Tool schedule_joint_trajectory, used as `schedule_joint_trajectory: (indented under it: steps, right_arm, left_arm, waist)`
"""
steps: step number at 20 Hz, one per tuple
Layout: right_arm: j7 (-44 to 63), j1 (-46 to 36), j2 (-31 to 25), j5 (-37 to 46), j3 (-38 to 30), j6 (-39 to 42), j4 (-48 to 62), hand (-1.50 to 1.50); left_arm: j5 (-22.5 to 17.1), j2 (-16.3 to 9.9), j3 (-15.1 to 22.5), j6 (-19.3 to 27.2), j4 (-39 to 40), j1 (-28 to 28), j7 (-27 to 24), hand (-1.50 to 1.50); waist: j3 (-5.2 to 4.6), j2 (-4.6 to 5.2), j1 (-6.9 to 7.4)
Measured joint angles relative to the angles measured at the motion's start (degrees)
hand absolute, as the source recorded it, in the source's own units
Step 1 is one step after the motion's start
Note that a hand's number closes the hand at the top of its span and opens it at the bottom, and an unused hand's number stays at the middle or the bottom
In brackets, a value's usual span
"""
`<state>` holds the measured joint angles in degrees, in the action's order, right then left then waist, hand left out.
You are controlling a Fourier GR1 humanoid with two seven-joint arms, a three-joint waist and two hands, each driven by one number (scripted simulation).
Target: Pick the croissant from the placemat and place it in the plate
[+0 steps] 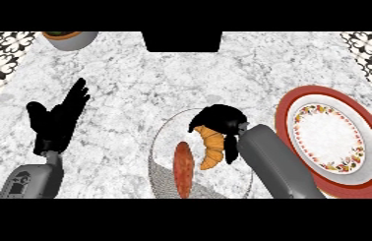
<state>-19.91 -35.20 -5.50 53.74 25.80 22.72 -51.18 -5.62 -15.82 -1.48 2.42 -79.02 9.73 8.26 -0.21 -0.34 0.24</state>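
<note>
Croissant [212, 146]: golden-brown, curved, lying lower centre of the frame on a round grey-white placemat [163, 136] with a fine mesh pattern showing along its lower left edge. Right hand [218, 119]: black, entering from the lower right on a grey forearm [280, 164], positioned over the upper end of the croissant with fingers curled down around it; one finger runs along the pastry's right side, and the upper tip of the croissant is hidden beneath the palm. Whether the croissant rests on the mat or is raised off it cannot be judged from this steep angle. Red-brown oval item [182, 168]: lying on the same placemat, just left of the croissant, possibly a sausage or slice of cured meat. Plate [320, 132]: round, white centre, floral band of red and yellow, wide red rim, at the right edge of the frame, just beside the right forearm and apart from the croissant. Left hand [54, 122]: black, at the left of the frame, open with fingers straight and pointing to the upper right, holding nothing, resting above the counter. Counter [131, 73]: white-grey marble, filling the frame. Grey pot [71, 39]: upper left, partly cropped, with brownish contents.
</note>
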Motion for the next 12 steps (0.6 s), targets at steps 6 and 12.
schedule_joint_trajectory:
  steps: [6, 12]
  right_arm:
    - [-4.04, -0.84, 1.24, 2.24, -0.35, -1.13, 1.48, 1.50]
    - [-3.58, 4.04, 0.84, 3.63, -0.66, -1.32, -4.93, 1.50]
  left_arm:
    - [0.72, 0.93, -0.28, -0.23, -0.61, -0.17, 0.25, 0.00]
    - [1.36, 1.25, -0.76, 0.10, -2.08, 0.17, 2.18, 0.00]
  waist:
    - [-0.07, -0.21, 0.01]
    - [-0.30, -0.59, -0.58]
